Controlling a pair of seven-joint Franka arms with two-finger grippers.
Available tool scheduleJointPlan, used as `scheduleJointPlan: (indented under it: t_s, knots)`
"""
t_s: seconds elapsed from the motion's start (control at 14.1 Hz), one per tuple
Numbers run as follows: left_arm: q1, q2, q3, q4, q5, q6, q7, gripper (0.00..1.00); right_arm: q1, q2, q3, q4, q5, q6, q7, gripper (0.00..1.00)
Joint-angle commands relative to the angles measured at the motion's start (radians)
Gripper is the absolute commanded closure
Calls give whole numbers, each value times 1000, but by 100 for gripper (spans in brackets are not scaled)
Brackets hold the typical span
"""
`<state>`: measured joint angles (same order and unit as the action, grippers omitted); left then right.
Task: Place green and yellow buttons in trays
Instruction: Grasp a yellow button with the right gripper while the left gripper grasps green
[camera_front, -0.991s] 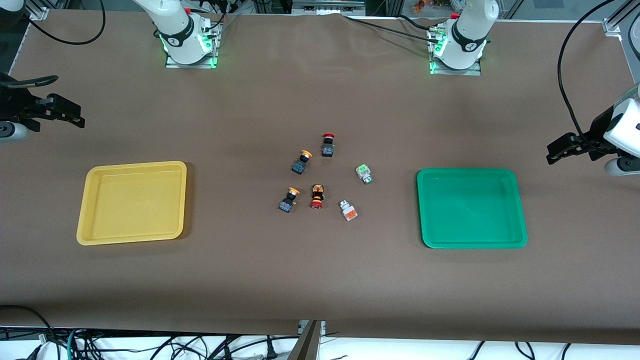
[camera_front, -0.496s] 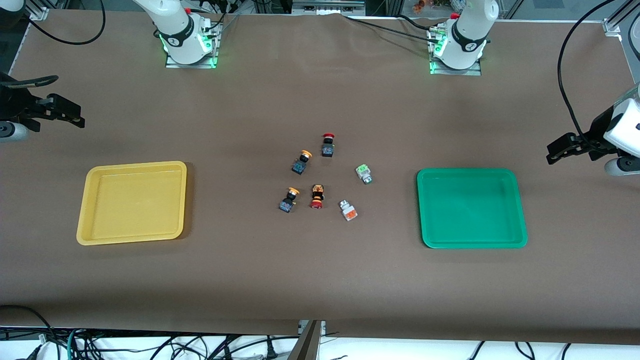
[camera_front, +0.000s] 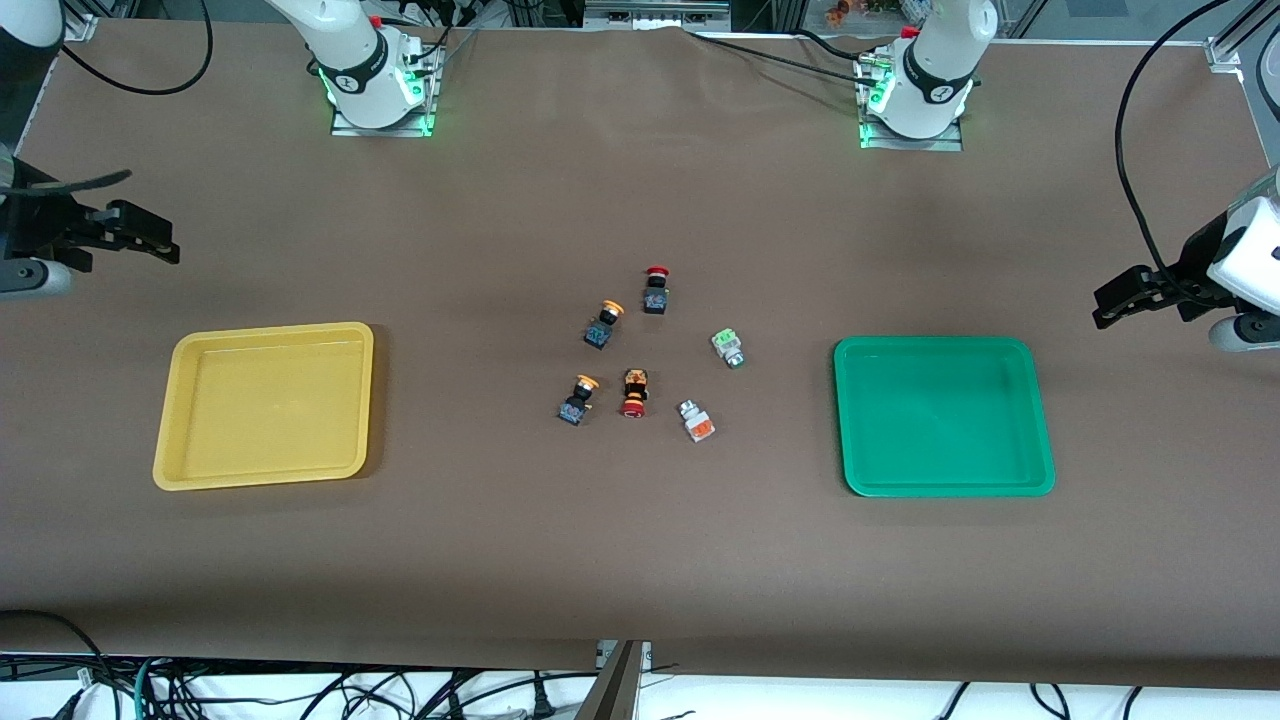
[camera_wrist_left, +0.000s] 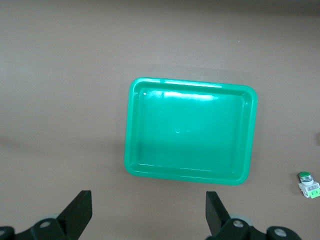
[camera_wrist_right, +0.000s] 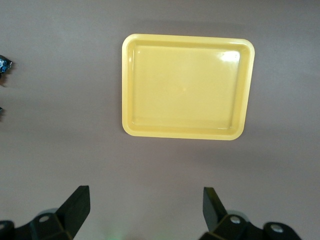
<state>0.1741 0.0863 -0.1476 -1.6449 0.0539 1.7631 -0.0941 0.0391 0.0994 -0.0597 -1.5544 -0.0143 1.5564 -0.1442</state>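
Brown paper covers the table on which nothing has yet been sorted: both trays lie bare and all six push-buttons sit loose midway between the two claws, well apart from each. Nearest the front camera among the cluster are the white-bodied, orange-marked button, the red-capped button with orange-black body and one yellow-orange mushroom-capped button on a black-blue body; farther from that camera lie the white-bodied, green-marked button, a second yellow-capped button and, farthest, the red-capped black button. The shallow yellow plastic tray lies at the right arm's end, just below and inward of the right gripper, which hangs in the air with its fingers spread wide and holding nothing. The shallow green plastic tray lies at the left arm's end, inward of the left gripper, likewise spread wide, empty, its fingers framing the tray in its wrist view. Every one of the three placements appears to remain ahead. Against the frame a second earlier, the right gripper has shifted slightly lower in the front view and a touch toward the cluster; the left arm waits unmoved, and the buttons and trays lie as they did.
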Motion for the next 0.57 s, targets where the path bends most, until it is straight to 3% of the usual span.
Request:
scheduleJointPlan:
  t_s: [0.0, 0.35, 0.5]
  knots:
    - [-2, 10, 5, 30, -17, -16, 10, 0, 21, 39, 11, 22, -2, 16, 2, 0]
    - [-8, 19, 3, 40, -16, -16, 5, 0, 74, 187, 12, 19, 4, 131, 24, 0]
    - [-25, 41, -4, 42, -20, -13, -22, 0, 148, 226, 12, 19, 2, 206, 157, 0]
